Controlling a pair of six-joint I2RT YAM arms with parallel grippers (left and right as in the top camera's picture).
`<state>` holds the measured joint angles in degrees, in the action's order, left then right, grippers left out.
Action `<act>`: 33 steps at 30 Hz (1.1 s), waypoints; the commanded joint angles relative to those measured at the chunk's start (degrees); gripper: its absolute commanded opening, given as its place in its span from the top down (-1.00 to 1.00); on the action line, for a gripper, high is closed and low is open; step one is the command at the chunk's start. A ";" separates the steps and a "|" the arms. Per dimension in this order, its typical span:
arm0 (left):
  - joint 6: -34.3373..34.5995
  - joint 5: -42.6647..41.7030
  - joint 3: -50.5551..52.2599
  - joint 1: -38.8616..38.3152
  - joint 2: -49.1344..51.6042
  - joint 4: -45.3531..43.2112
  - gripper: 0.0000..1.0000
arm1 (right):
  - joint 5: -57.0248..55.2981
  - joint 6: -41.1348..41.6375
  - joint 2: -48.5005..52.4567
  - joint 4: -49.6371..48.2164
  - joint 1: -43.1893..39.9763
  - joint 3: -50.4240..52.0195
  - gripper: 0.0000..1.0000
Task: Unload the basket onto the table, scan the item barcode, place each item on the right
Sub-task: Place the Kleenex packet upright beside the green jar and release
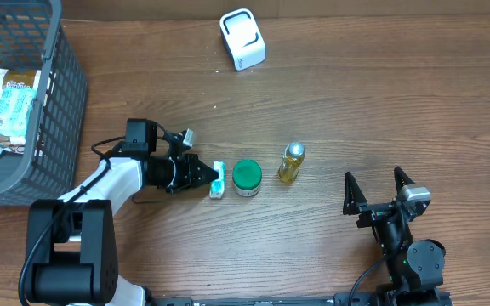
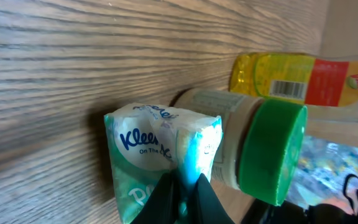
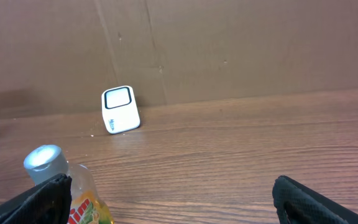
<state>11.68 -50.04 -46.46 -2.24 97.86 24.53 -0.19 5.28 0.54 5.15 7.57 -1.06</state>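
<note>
As judged across the wooden table (image 1: 356, 102), stands at the pickup step: item pinched, not yet raised or shown to the reader.

Far left, grey mesh basket (image 1: 68, 81), holding one wrapped packet (image 1: 11, 106), well apart from the action.

At mid-left, left gripper (image 1: 204, 176) low at table level, jaws drawn together and clamped on the near edge of the tissue pack.

At the near right edge, right gripper (image 1: 373, 174), jaws spread wide, gripping nothing.

At the far side, white scanner (image 1: 242, 38), upright, well apart from the row of items.

Rightmost in that row, yellow bottle (image 1: 291, 162), upright, with its barcode label turned toward the left wrist camera.

Beside it, green-lidded jar (image 1: 247, 177), upright, touching or just beside the pack; cannot tell which.

Smallest, tissue pack (image 1: 218, 180), the item in hand, between the left fingertips and the jar, seemingly not lifted.

Next, probably:
- Open and let go of the pack.

No barcode visible on the pack from here, so may need turning to find. Narrow pinch on soft wrapping, so likely to sag or swing; best moved gently.
</note>
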 commanded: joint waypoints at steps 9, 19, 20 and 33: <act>1.25 -1.25 0.63 -0.02 -0.74 -0.55 0.92 | 0.33 -0.42 -0.31 -0.31 -0.20 0.61 -1.00; 2.67 2.62 2.21 -0.09 -0.74 -1.62 0.63 | 0.33 -0.42 -0.31 -0.31 -0.20 0.61 -1.00; 2.67 2.62 2.21 -0.09 -0.74 -1.70 0.51 | 0.33 -0.42 -0.31 -0.31 -0.20 0.61 -1.00; 2.45 2.62 1.40 -0.02 -0.83 -2.10 -0.23 | 0.33 -0.42 -0.31 -0.31 -0.20 0.61 -1.00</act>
<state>14.61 -47.72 -44.69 -2.24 97.86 22.61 -0.21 5.30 0.54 5.19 7.57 -1.06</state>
